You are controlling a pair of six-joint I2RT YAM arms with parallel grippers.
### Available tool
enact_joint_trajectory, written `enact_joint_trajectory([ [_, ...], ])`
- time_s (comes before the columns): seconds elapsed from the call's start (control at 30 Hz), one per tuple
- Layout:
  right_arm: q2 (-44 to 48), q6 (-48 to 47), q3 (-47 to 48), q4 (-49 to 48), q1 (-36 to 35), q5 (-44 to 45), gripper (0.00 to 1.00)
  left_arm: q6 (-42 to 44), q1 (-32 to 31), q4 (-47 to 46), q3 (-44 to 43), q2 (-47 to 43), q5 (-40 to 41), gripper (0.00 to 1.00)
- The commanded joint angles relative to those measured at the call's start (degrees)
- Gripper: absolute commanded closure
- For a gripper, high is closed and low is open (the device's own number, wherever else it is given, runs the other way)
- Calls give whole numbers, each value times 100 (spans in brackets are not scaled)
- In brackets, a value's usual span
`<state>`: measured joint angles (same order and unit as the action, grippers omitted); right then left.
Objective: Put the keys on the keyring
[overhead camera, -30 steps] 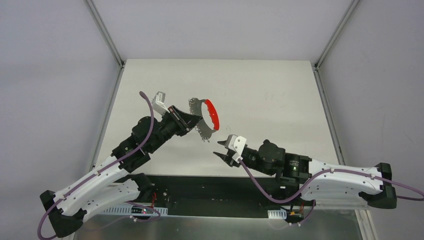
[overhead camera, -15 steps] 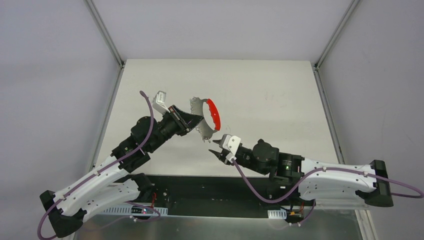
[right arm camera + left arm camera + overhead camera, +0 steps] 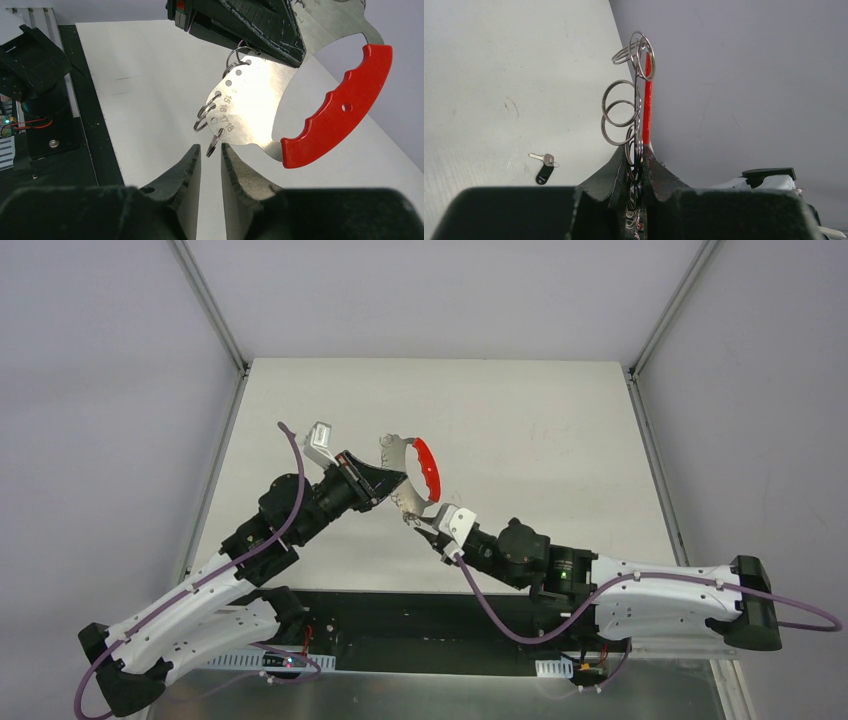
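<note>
The keyring (image 3: 424, 466) is a thin silver plate with a red crescent and several wire rings. My left gripper (image 3: 388, 484) is shut on it and holds it above the table. In the left wrist view the rings (image 3: 620, 105) and the red edge (image 3: 647, 102) rise from my left gripper (image 3: 640, 151). A tiny silver key with a black oval tag (image 3: 544, 167) lies on the table to the left. My right gripper (image 3: 419, 524) is narrowly open. In the right wrist view its tips (image 3: 210, 146) flank the lowest small ring (image 3: 215, 140) under the plate (image 3: 250, 95) without clamping it.
The white table (image 3: 540, 420) is bounded by grey walls and metal corner posts (image 3: 210, 310). A black base plate (image 3: 400, 615) runs along the near edge. An arm base with wiring (image 3: 35, 70) stands at the left of the right wrist view.
My right arm has moved left toward the keyring, and its tips now reach the lowest hanging ring. The left gripper has held the keyring almost still.
</note>
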<state>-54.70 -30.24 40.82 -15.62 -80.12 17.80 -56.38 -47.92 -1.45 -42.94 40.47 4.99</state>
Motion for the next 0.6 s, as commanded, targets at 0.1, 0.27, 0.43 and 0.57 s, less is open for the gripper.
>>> enact_joint_trajectory([
  [0.1, -152, -77, 284, -429, 14, 365, 83, 57, 16, -397, -179, -110, -43, 100],
  [0.27, -108, -130, 245, -628, 14, 466, 100, 56, 15, -392, -171, -101, -58, 100],
  [0.43, 84, -140, 141, -696, 14, 367, 100, 70, 13, -399, -155, -119, -29, 100],
  [0.57, 286, 20, 155, -449, 14, 185, 100, 90, 19, -393, -113, -172, 59, 100],
])
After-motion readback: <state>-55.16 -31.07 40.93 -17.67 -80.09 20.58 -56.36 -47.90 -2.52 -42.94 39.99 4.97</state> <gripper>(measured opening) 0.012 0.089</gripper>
